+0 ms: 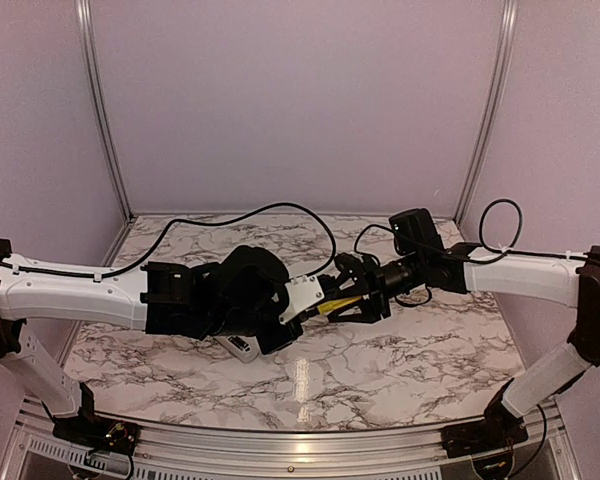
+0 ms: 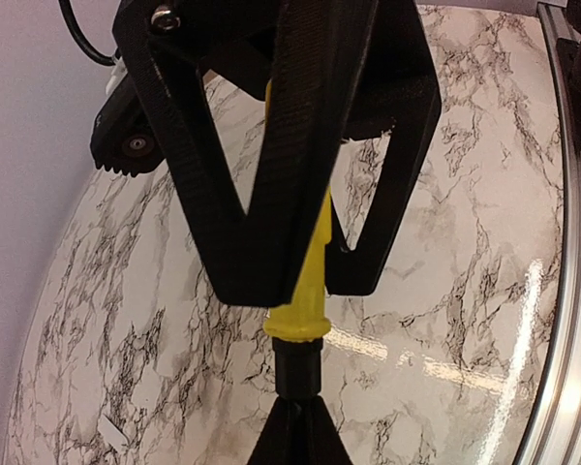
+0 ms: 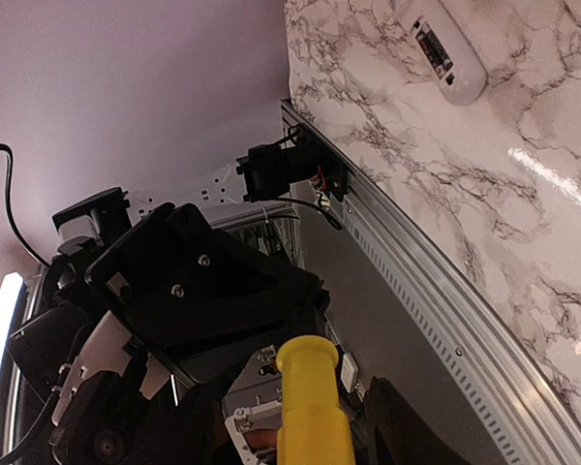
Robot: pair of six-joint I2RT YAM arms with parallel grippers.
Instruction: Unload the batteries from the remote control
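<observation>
The remote control (image 3: 447,54), a slim white bar, lies on the marble table with its recessed compartment facing up; it also peeks out under the left arm (image 1: 242,346). I cannot make out the batteries. Over the table's middle my left gripper (image 2: 298,405) is shut on the black front end of a yellow-handled screwdriver (image 2: 308,291). My right gripper (image 3: 310,426) faces it from the other side. Its fingers (image 3: 412,426) flank the yellow handle (image 3: 310,387) with a gap on each side, so it stands open around it. From above, the two grippers meet at the screwdriver (image 1: 332,306).
The metal rail of the table's near edge (image 3: 436,291) runs below the arms. Purple walls enclose the back and sides. Black cables (image 1: 280,212) loop over the far part of the marble top.
</observation>
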